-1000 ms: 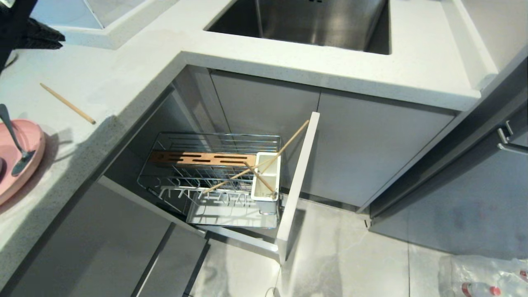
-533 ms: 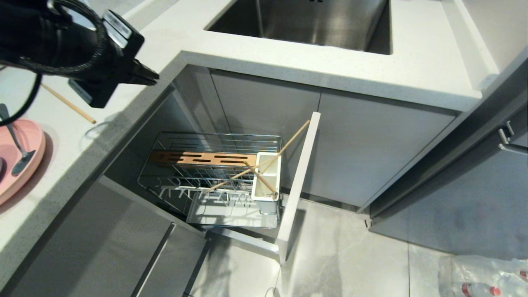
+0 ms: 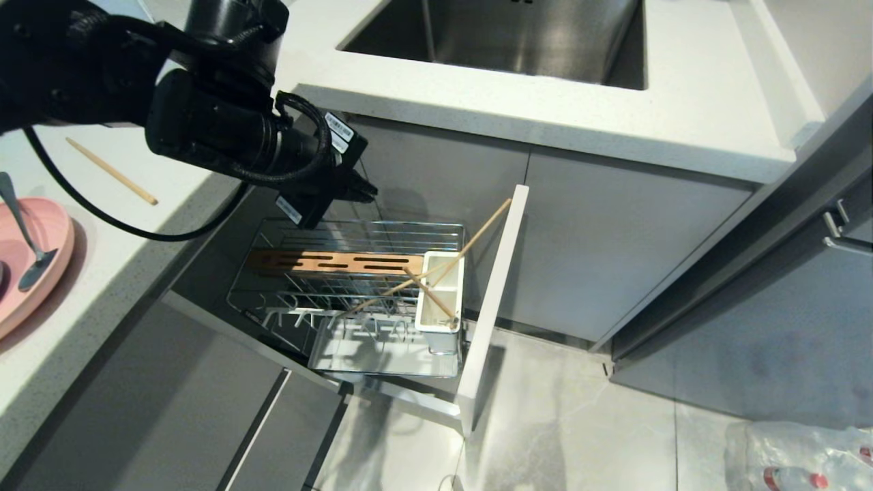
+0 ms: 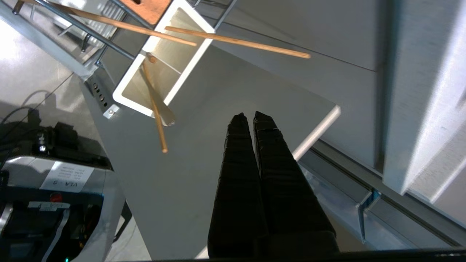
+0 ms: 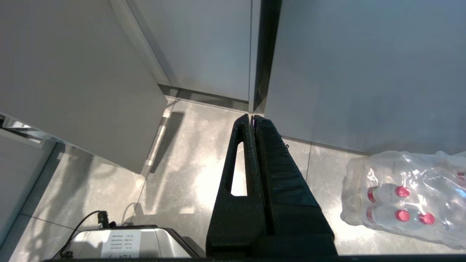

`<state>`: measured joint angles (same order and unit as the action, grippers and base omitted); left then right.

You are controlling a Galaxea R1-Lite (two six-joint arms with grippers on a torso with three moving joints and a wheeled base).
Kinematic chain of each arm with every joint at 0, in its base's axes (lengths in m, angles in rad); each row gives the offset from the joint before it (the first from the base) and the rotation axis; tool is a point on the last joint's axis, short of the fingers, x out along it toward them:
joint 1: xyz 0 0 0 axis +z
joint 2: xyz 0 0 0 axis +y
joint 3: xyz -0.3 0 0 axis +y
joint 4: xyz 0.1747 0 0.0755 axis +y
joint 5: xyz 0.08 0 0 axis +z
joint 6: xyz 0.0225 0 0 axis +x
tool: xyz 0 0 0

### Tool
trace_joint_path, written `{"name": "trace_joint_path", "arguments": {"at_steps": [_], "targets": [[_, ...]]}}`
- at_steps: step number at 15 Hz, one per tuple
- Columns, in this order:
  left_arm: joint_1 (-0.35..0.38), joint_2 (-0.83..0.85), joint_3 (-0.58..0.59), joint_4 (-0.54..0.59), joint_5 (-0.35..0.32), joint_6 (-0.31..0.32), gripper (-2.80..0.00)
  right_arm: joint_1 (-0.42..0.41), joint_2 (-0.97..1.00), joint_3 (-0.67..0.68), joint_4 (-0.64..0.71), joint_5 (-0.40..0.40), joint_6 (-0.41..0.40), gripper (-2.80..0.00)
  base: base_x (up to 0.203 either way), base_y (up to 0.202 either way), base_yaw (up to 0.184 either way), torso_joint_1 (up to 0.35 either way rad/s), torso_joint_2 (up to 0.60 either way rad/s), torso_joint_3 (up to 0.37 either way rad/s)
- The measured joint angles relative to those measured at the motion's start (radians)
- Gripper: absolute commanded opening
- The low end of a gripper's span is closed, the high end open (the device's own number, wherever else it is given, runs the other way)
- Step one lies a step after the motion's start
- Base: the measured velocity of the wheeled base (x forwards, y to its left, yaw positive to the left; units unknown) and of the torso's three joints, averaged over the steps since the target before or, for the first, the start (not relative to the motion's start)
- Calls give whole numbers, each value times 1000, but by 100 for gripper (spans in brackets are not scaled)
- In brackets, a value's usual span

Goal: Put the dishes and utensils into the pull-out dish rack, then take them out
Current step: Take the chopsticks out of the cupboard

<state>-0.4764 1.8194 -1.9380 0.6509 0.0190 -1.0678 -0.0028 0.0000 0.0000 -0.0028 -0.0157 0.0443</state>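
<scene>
Chrome wire forms the pull-out dish rack [image 3: 354, 293], which is drawn out below the counter. Its white utensil cup [image 3: 440, 293] is seen with chopsticks [image 3: 470, 242] leaning in it. One chopstick [image 3: 112, 172] and the pink plate [image 3: 34, 259] are left on the counter. Above the rack, the left gripper [image 3: 368, 191] is held closed and empty. The right gripper [image 5: 251, 120] is closed well above the floor.
</scene>
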Motion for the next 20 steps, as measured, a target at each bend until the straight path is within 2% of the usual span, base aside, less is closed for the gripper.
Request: {"name": "trace_joint_path", "arguments": {"at_steps": [1, 9, 15, 20], "targets": [[5, 19, -1, -3, -10, -1, 0, 0, 0, 0, 0, 0, 0, -280, 0, 0, 0, 0, 0, 0], [9, 152, -3, -80, -52, -37, 0, 0, 0, 0, 0, 0, 0, -280, 0, 0, 0, 0, 0, 0], [16, 234, -7, -78, -140, -73, 0, 0, 0, 0, 0, 0, 0, -280, 0, 0, 0, 0, 0, 0], [16, 262, -7, -92, -147, -73, 0, -1, 0, 0, 0, 0, 0, -280, 0, 0, 0, 0, 0, 0]]}}
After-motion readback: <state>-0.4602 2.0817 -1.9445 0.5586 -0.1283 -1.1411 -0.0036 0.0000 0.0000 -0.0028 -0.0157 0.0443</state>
